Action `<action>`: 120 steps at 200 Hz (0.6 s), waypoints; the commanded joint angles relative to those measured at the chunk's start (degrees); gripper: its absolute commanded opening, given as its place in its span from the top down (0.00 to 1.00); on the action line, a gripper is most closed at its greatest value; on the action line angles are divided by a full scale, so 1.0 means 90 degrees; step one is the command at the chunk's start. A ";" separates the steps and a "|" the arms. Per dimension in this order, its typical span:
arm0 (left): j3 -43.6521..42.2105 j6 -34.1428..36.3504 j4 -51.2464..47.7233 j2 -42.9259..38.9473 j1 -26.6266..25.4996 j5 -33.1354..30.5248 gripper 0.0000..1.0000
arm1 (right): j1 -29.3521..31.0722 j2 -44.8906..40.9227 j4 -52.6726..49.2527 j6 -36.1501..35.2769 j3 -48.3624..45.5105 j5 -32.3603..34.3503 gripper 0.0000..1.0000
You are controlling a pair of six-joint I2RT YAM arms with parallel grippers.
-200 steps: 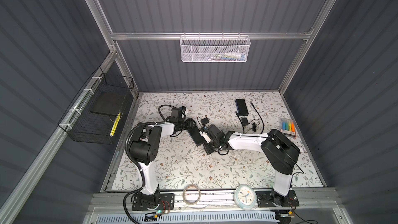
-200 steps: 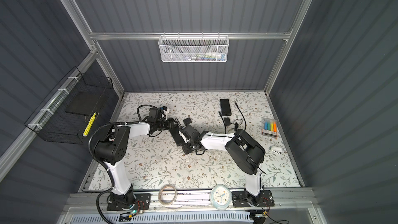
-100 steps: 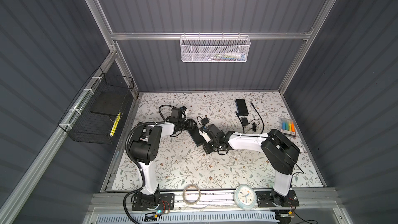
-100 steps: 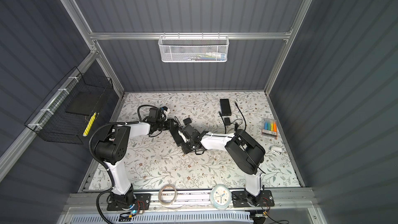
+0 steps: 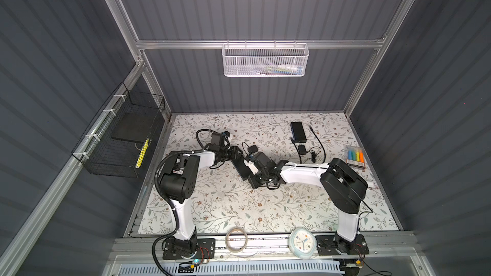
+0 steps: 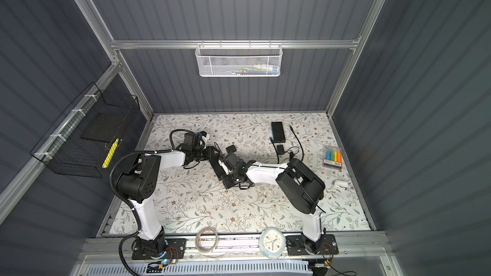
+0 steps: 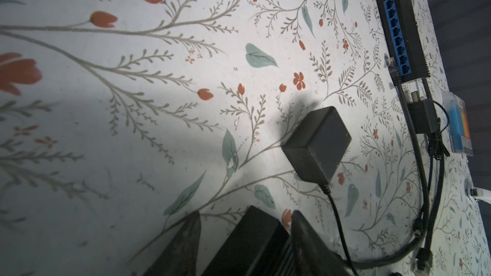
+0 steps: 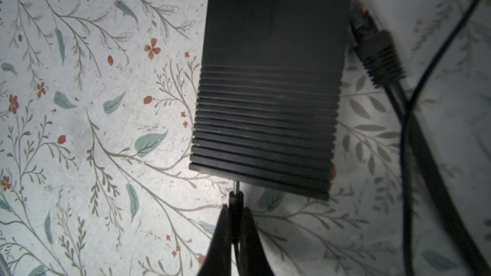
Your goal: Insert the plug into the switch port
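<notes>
My right gripper (image 8: 236, 209) pinches the plug (image 8: 236, 200), pin at switch (image 8: 268, 88) edge; left gripper (image 7: 247, 212) straddles switch, grip unclear.

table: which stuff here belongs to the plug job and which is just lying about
Job: plug in right gripper; black switch in left gripper; power adapter, likely the plug's.
Lying about: blue-port switch; highlighter pack; clock; tape roll.
</notes>
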 commanded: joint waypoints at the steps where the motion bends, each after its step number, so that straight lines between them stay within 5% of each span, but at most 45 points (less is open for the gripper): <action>1: 0.0069 0.0070 -0.0152 0.0085 0.0023 0.0142 0.45 | -0.0001 0.0166 -0.0065 0.0068 0.0154 -0.0021 1.00; 120: 0.0039 0.0119 -0.0189 0.0120 0.0023 0.0123 0.45 | -0.0099 -0.0142 -0.0134 0.0039 0.0072 0.0218 1.00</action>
